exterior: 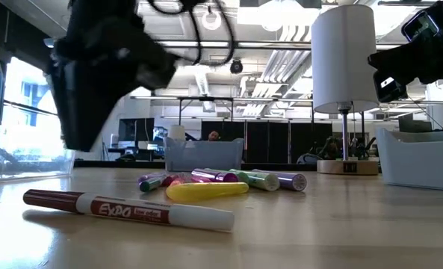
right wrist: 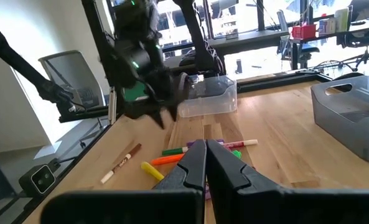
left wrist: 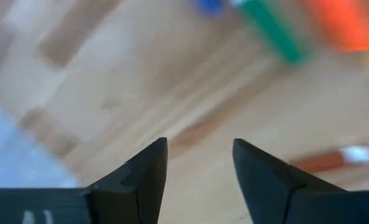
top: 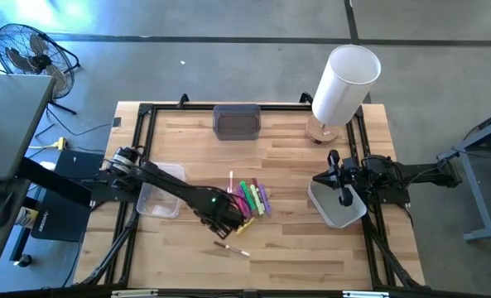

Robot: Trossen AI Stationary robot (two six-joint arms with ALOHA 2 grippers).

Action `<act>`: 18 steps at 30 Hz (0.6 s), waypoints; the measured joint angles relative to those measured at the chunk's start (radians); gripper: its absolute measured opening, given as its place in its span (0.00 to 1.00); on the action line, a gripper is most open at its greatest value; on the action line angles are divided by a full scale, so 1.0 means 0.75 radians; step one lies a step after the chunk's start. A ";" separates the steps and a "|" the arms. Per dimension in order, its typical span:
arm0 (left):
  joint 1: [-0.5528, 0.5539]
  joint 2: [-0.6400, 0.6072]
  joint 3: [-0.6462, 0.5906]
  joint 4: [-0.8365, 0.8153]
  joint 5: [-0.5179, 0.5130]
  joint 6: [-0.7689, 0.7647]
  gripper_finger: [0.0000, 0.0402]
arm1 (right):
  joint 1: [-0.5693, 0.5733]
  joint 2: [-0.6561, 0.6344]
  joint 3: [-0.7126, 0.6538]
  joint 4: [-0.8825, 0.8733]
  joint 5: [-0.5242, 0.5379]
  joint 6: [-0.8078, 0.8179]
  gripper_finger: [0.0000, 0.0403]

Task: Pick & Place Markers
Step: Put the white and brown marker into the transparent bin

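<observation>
Several markers (top: pixel 251 199) in green, pink, purple, orange and yellow lie in a loose pile at the table's middle, also seen as the pile (exterior: pixel 221 179) in the low view and the pile (right wrist: pixel 196 152) in the right wrist view. One red-brown Expo marker (top: pixel 231 247) lies apart, nearer the near edge, and is closest in the low view (exterior: pixel 124 209). My left gripper (top: pixel 222 220) hangs open above the table between the pile and that lone marker; its fingers (left wrist: pixel 200 177) hold nothing. My right gripper (right wrist: pixel 206 155) is shut and waits over a white tray (top: pixel 338 209) on the right.
A clear plastic box (top: pixel 158 200) sits under the left arm. A grey bin (top: pixel 237 122) stands at the far edge, and a white cylindrical lamp (top: pixel 344 83) on a wooden base at the far right corner. Bare wood lies along the near edge.
</observation>
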 joint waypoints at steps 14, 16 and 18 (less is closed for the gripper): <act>-0.232 -0.017 0.172 0.214 -0.126 0.841 0.45 | 0.000 0.008 0.000 0.001 0.001 0.000 0.00; -0.248 -0.001 0.172 0.282 -0.159 1.021 0.45 | 0.000 0.008 0.000 0.001 0.001 0.000 0.00; -0.253 0.012 0.172 0.329 -0.190 1.142 0.45 | 0.000 0.008 0.000 0.001 0.001 0.000 0.00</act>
